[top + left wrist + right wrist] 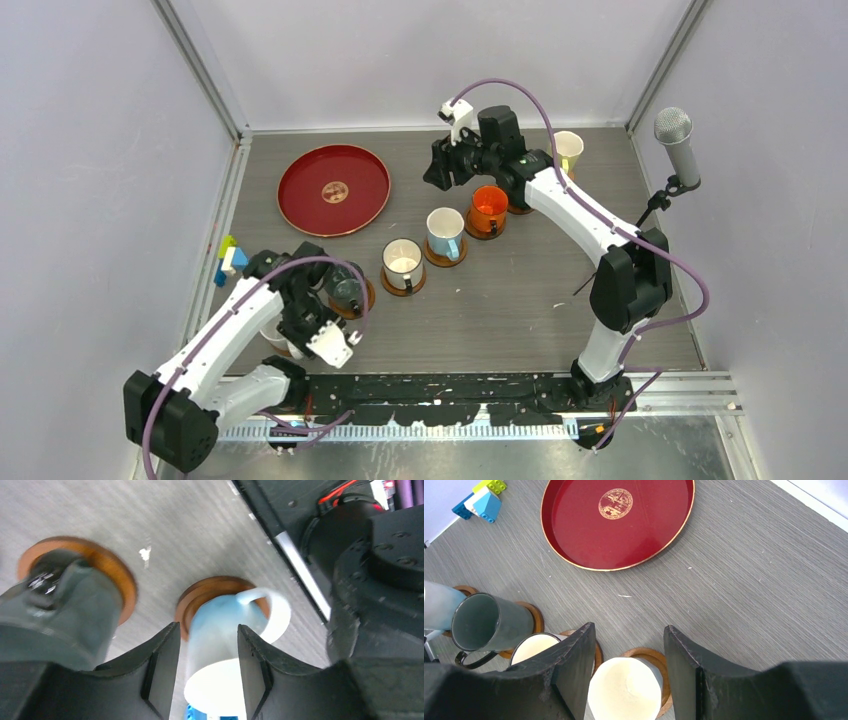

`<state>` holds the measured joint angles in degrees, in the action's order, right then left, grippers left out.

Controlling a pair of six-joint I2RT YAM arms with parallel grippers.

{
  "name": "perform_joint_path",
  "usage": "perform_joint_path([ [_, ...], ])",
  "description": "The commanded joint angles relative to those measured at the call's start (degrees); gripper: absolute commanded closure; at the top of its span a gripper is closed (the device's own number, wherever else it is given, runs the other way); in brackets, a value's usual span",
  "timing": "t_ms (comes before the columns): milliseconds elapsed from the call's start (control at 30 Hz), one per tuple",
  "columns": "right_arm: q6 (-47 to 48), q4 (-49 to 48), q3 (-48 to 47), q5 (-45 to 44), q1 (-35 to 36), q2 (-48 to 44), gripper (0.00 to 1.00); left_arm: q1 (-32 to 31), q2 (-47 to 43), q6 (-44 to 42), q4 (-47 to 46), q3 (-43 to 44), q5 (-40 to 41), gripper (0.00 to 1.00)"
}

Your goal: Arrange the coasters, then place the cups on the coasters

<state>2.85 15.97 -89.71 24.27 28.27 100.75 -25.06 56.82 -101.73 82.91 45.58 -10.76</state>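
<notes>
My left gripper stands open around a pale blue cup. A gap shows at the left finger. That cup stands on a brown coaster, handle to the right. Beside it is a dark grey-green cup on its own coaster. A diagonal row continues with a white cup, a light blue cup and an orange cup, each on a coaster. My right gripper hangs open and empty high above the light blue cup. A pale yellow cup stands at the back right.
A large red round tray lies at the back left. Toy blocks sit by the left wall. A microphone on a stand rises at the right edge. Metal frame posts bound the table.
</notes>
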Motion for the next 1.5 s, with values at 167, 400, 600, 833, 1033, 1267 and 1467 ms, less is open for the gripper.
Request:
perform_joint_path([
  [167, -0.4, -0.1, -4.3, 0.0, -0.4, -0.7, 0.42, -0.2, 7.3, 9.6, -0.4, 16.1, -6.2, 0.51],
  [400, -0.3, 2.3, -8.4, 1.1, -2.1, 0.7, 0.41, 0.3, 14.8, 23.5, -5.3, 27.4, -7.3, 0.51],
  [600, -0.4, 4.0, -10.7, 1.5, -3.9, 1.6, 0.37, 4.8, 25.1, 38.3, -8.7, 39.9, -12.0, 0.5],
  [833, -1.6, 6.7, -13.3, 1.4, -7.9, 1.6, 0.24, 11.1, 37.0, 58.0, -14.6, 55.2, -11.8, 0.37],
  [1033, -2.3, 10.8, -14.5, 1.5, -12.4, 0.9, 0.23, 18.7, 45.3, 74.8, -16.1, 67.5, -13.1, 0.26],
  [1267, -2.0, 16.3, -12.4, -0.7, -16.6, -1.4, 0.22, 29.4, 47.9, 89.0, -19.0, 69.9, -15.2, 0.03],
  [1467, -1.4, 16.8, -2.9, -2.7, -18.0, -6.6, 0.22, 35.9, 46.3, 92.9, -16.5, 66.0, -17.7, 0.0],
])
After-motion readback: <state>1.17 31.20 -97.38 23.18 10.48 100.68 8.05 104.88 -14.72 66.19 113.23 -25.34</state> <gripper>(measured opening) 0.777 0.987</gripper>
